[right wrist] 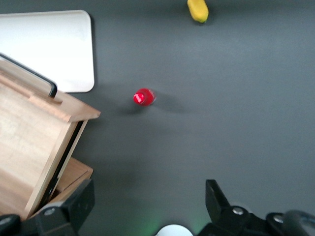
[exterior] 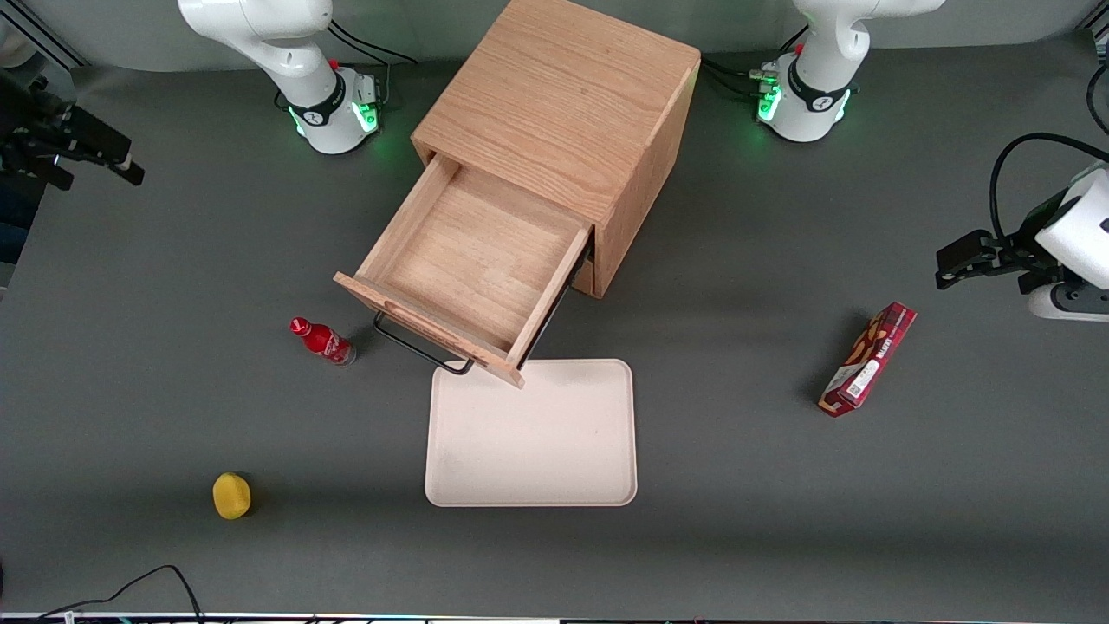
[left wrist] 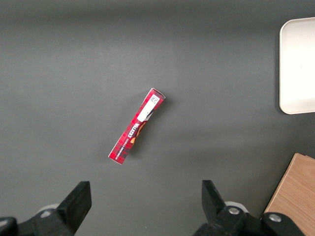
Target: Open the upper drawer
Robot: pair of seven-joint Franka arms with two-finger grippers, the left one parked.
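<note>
The light-oak cube cabinet (exterior: 563,95) stands mid-table. Its upper drawer (exterior: 472,260) is pulled far out toward the front camera and its wooden inside is empty. Its thin black bar handle (exterior: 416,347) hangs below the front panel. In the right wrist view the drawer (right wrist: 34,142) and its handle (right wrist: 29,76) show, with the lower drawer's front (right wrist: 74,174) shut underneath. My right gripper (exterior: 121,160) is raised well off toward the working arm's end of the table, apart from the drawer. It (right wrist: 148,191) is open and empty above bare table.
A small red bottle (exterior: 322,341) stands beside the handle. A cream tray (exterior: 537,442) lies just in front of the open drawer. A yellow object (exterior: 231,496) lies near the front edge. A red snack box (exterior: 869,360) lies toward the parked arm's end.
</note>
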